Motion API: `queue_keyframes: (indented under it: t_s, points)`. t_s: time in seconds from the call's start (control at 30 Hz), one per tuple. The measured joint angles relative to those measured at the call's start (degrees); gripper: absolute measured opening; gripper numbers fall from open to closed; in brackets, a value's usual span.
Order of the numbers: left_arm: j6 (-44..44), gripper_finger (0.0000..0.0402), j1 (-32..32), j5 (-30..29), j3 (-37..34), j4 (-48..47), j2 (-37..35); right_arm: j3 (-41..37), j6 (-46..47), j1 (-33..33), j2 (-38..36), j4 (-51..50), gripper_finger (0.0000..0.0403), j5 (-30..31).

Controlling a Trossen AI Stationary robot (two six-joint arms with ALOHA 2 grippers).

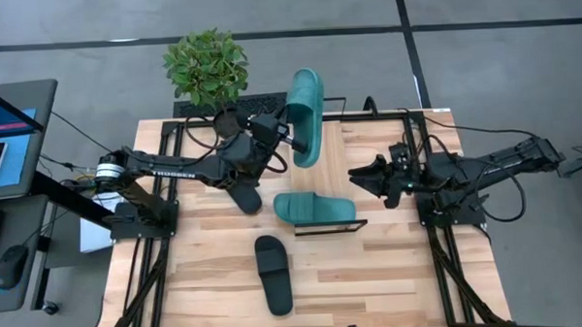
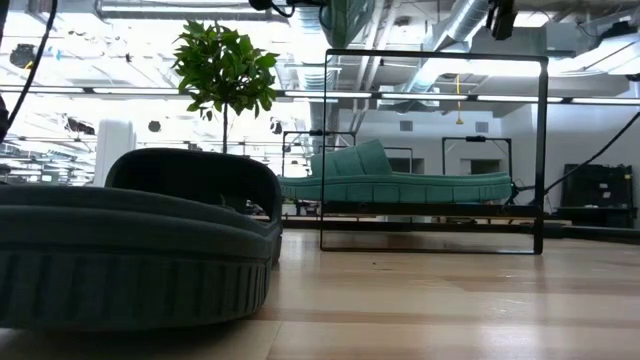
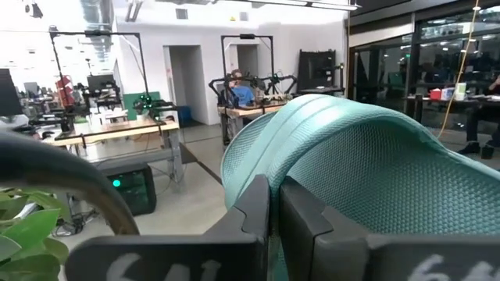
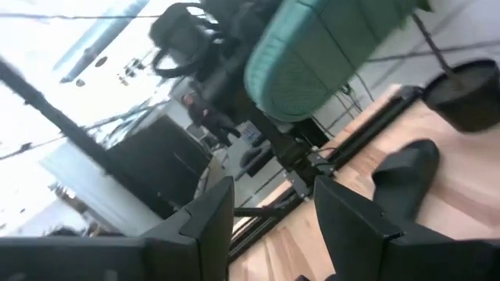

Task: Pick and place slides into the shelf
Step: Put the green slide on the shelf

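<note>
1. Slide count, high view: four in all, two teal and two black.
2. Teal slide one (image 1: pixel 306 115) is in the upper centre of the frame, raised off the desk (image 1: pixel 392 286) in the left claw (image 1: pixel 288 137), at the desk's far edge.
3. Teal slide two (image 1: pixel 315 208) lies flat at frame centre on the shelf (image 1: pixel 330 227). The low view shows this slide (image 2: pixel 400 184) resting on the shelf board inside the wire frame (image 2: pixel 436 54).
4. Black slide one (image 1: pixel 272 273) lies on the desk, lower centre of the frame, close to the shelf.
5. Black slide two (image 1: pixel 244 196) lies left of centre, partly under the left arm, just beside the shelf.
6. Left claw: closed on the raised teal slide. In the left wrist view its fingers (image 3: pixel 301 226) stand close together against the slide's textured surface (image 3: pixel 367 172).
7. Right claw (image 1: pixel 357 177): centre right of the frame, near the shelf's right end, holding nothing. In the right wrist view its fingers (image 4: pixel 355 215) stand apart with a clear gap between them.
8. One potted plant (image 1: pixel 206 69) stands at the upper left, on the desk, at its far edge.
</note>
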Motion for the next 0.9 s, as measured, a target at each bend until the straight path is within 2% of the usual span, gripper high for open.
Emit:
queue_keyframes:
  t_s: [0.17, 0.37, 0.6, 0.9]
  points:
    - [1.45, 0.0000, 0.01, 0.32, 0.00, -0.10, 0.00, -0.04, 3.39, -0.02, 3.73, 3.76, 0.0178, 1.54]
    - [2.07, 0.0000, -0.14, 3.64, 0.00, -1.98, -0.02, -0.02, 3.84, 0.84, 8.67, 12.61, 0.0182, 1.45]
    - [1.74, 0.0000, -0.17, 7.14, 0.00, -8.66, -0.02, 3.24, 5.43, -0.85, 13.30, 12.38, 0.0182, 1.51]
    - [4.63, 0.0000, -1.11, 7.84, 0.00, -11.69, -0.02, 7.74, 8.79, -4.56, 18.73, 8.06, 0.0184, 1.31]
